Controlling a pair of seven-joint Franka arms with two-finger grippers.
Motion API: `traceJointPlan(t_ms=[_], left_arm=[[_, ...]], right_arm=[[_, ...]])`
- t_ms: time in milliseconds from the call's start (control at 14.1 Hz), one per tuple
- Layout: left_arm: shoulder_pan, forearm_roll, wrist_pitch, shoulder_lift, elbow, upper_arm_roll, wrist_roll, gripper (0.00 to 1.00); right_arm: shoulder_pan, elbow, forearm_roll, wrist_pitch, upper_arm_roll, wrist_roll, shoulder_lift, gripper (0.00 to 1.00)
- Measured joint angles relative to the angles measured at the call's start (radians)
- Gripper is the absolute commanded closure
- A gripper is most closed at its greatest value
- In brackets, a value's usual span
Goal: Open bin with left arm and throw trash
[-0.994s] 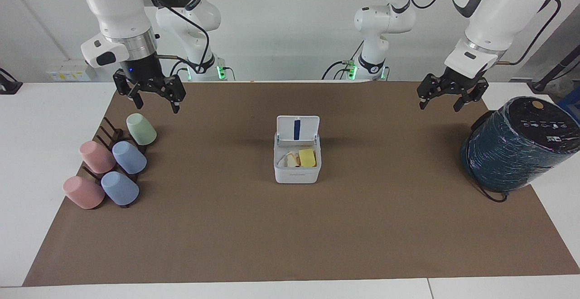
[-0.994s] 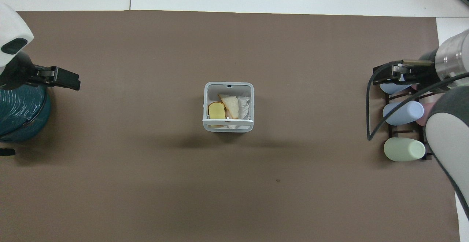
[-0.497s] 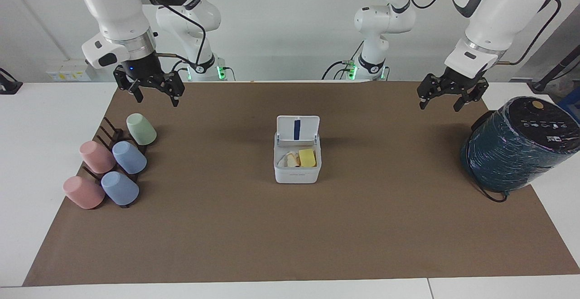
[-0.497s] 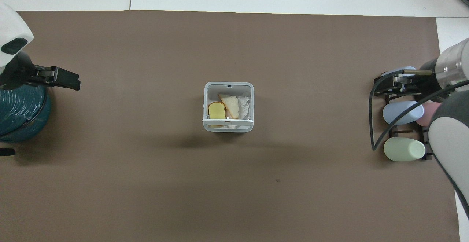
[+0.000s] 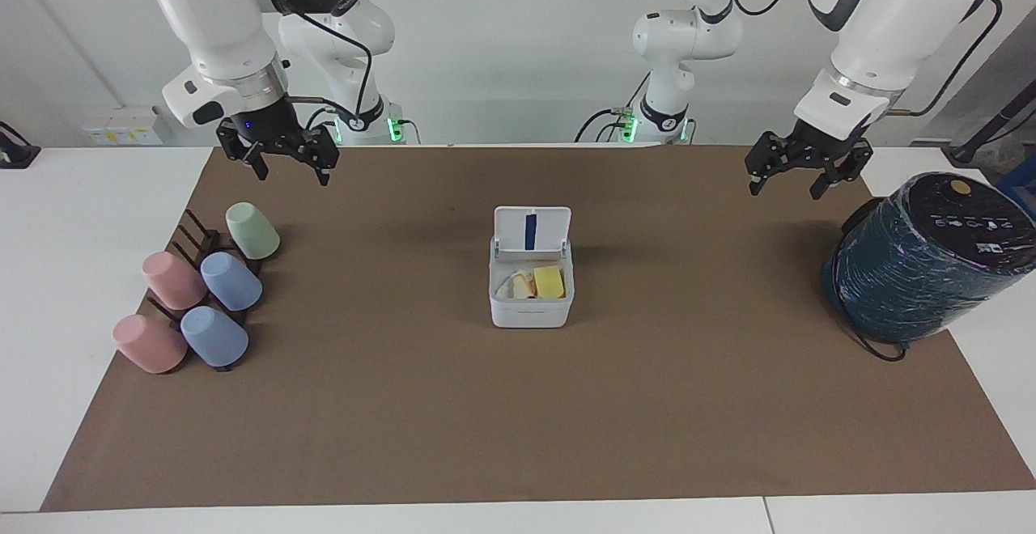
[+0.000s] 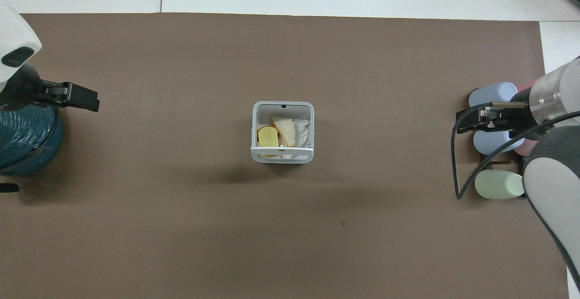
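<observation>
The table point(image 5: 73, 291) is white, and a large brown mat point(image 5: 647, 404) covers most of it, flat and matte, with straight edges. Most of the mat lies bare, with wide open room all around the bin in the middle.

At the left arm's end a big dark teal cylinder point(image 5: 923, 263) wrapped in glossy plastic stands upright on the mat's edge, partly over the white table. At the right arm's end, a dark rack point(image 5: 194, 247) at the mat's edge carries five smooth pastel cups point(image 5: 231, 281) standing upside down: two pink, two blue and one green.

The bin point(image 5: 531, 307) is a small white plastic box, square with rounded corners, standing in the middle of the mat, well apart from both the cylinder and the cups. Its hinged lid point(image 5: 532, 232) stands upright on the side nearer to the robots, with a blue strip on the underside. The trash lies inside the bin: a yellow spongy chunk point(image 6: 268, 136), a pale triangular wedge point(image 6: 285, 129) and a crumpled white paper wad point(image 6: 301, 129), packed close together.

The left gripper point(image 5: 797, 178) hangs in the air beside the cylinder, jaws apart and holding nothing. The right gripper point(image 5: 290, 167) hangs over the mat near the rack of cups, jaws apart and empty too.
</observation>
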Motion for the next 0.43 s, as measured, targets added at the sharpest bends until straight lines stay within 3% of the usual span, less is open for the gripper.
traceJointPlan(t_ms=[426], left_arm=[[0.0,0.0,0.0,0.0,0.0,0.0,0.0,0.0]], right_arm=[[0.0,-0.008,-0.002,0.046,0.0,-0.028,-0.002,0.0]])
